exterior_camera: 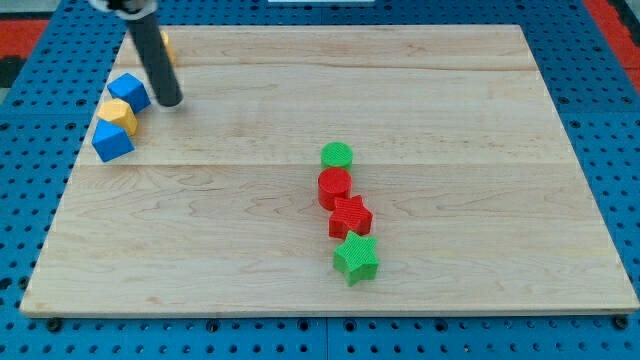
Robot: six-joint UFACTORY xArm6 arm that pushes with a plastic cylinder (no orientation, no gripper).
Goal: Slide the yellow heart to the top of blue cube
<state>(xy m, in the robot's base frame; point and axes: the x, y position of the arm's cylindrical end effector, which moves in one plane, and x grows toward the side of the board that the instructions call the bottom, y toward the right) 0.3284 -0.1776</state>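
Note:
My tip (171, 101) rests on the board near the top left corner, just right of a blue block (129, 90). Below that block sit a yellow hexagon-like block (117, 114) and a second blue, triangular block (112, 141), the three touching in a short column along the board's left edge. A small piece of another yellow block (166, 46) shows behind the rod near the top edge. Its shape is hidden by the rod.
Right of centre, a column runs downward: green circle (337, 155), red circle (334, 186), red star (350, 216), green star (355, 258). The wooden board (480, 120) lies on a blue perforated table.

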